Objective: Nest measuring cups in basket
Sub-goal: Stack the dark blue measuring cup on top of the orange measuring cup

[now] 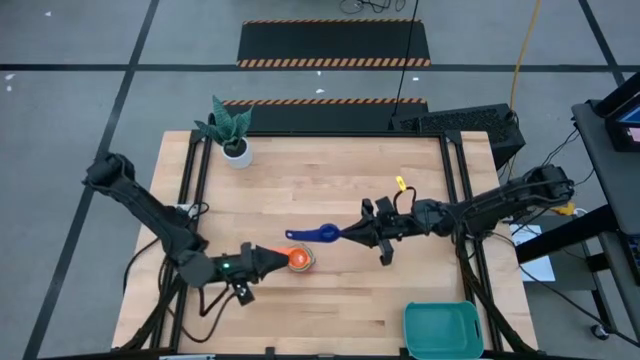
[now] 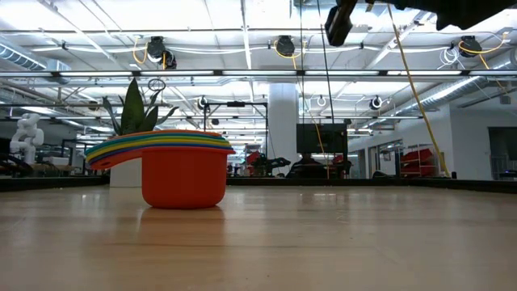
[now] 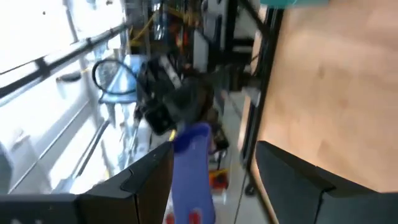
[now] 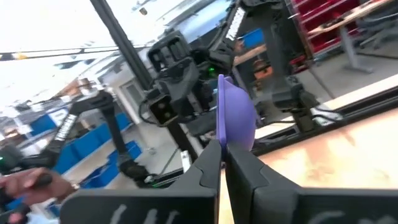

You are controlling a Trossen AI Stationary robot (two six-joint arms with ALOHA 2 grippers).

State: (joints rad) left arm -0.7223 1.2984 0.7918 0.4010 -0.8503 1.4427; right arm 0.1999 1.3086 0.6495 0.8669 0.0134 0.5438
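High view: right gripper (image 1: 352, 235) pinches the navy cup (image 1: 312, 234) aloft by its rim, near the stacked cups (image 1: 300, 259); basket (image 1: 443, 330) sits well apart. Left gripper (image 1: 272, 259), fingers spread, flanks the stack. Best to centre the cup over the stack, keep it level, then lower it.

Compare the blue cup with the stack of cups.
The blue cup is a single cup pinched by its rim in the right gripper, clear of the table; the stack is several nested cups, orange outermost, resting on the table. The blue cup lies nearer the table's middle; the stack sits at the left gripper. Both are outside the basket.
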